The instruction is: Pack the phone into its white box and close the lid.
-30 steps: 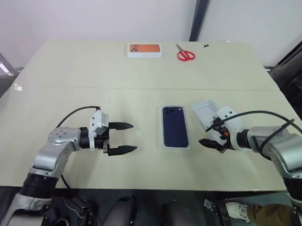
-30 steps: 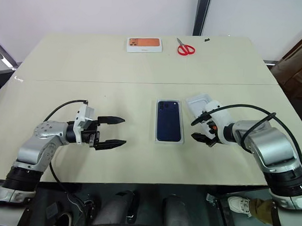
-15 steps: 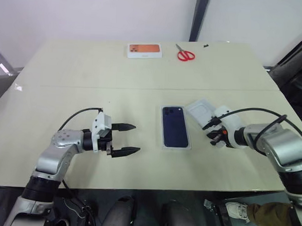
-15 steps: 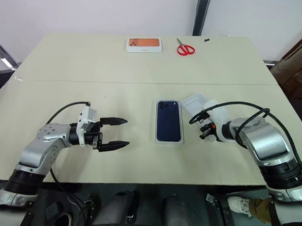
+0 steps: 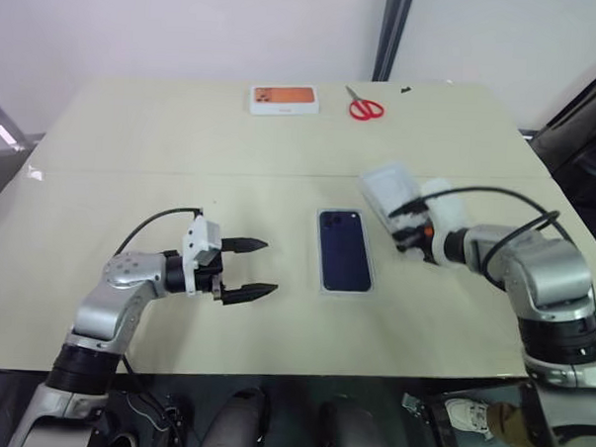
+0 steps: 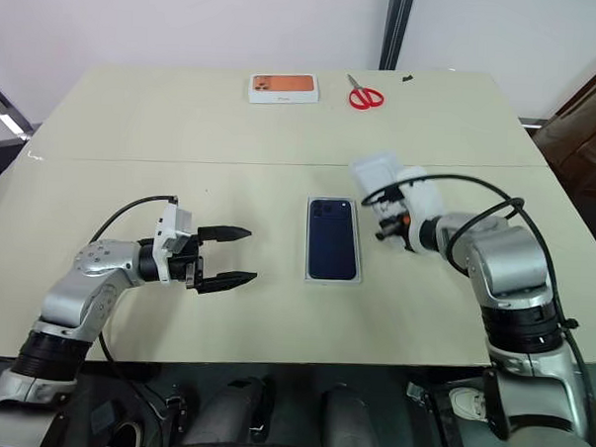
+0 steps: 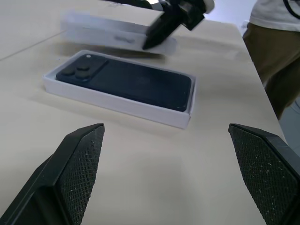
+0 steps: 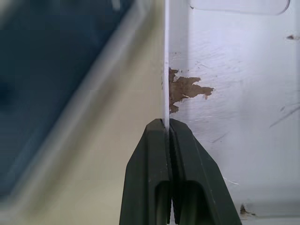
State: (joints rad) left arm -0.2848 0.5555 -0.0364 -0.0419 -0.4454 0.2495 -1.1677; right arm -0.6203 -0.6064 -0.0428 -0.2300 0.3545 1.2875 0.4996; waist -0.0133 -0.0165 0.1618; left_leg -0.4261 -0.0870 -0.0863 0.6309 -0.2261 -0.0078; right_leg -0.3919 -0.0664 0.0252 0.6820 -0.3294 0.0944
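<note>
**Right gripper has the lid by its wall, phone already in the box**

Nearest, on the robot's left: left gripper (image 5: pixel 256 268) hovers over bare table (image 5: pixel 134 137), fingers spread wide, holding nothing, aimed toward the middle. It sits well apart from the box.

Table centre: phone (image 5: pixel 344 249) lies flat inside the white box (image 7: pixel 117 101), camera cluster at the far end. Box is uncovered.

Just to the right of the box: right gripper (image 8: pixel 168 129) is clenched on the thin side wall of the lid (image 5: pixel 386 193). Wrist view shows both fingers pinching that wall, with the lid's white inside face and a brown scuff beside them. Lid is tilted and looks lifted off the table, up beside the box's far right corner, not over it.

Far edge: small white carton with an orange phone picture (image 5: pixel 285 99), red-handled scissors (image 5: pixel 365 107) next to it.
</note>
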